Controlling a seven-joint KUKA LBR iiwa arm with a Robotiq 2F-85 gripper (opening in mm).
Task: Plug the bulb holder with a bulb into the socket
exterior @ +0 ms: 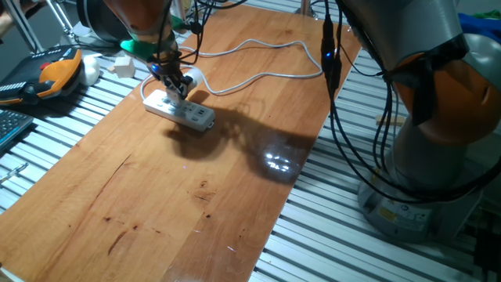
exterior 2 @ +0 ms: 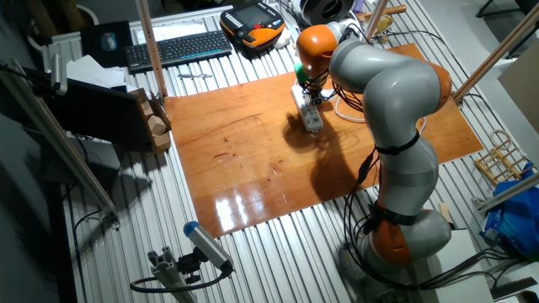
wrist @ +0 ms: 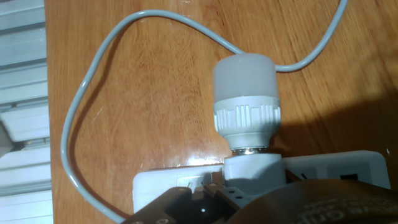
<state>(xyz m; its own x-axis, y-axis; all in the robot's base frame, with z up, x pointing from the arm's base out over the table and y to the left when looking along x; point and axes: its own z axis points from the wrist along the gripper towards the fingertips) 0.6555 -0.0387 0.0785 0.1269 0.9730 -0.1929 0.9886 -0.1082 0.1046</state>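
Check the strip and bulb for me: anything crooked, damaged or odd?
Nothing stands out. The bulb and its holder look intact over the strip, the cable loops loosely on the table. Whether the plug is seated square cannot be seen; the gripper hides it.

Wooden tabletop [exterior: 196,196] on slatted metal bench [exterior 2: 253,252]; keyboard [exterior 2: 177,49] beyond; overhead glare.

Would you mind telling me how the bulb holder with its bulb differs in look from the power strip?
The bulb holder with a bulb is short, rounded and ribbed; the power strip is long, flat and rectangular. The strip trails a grey cable; the holder shows none. Both are white.
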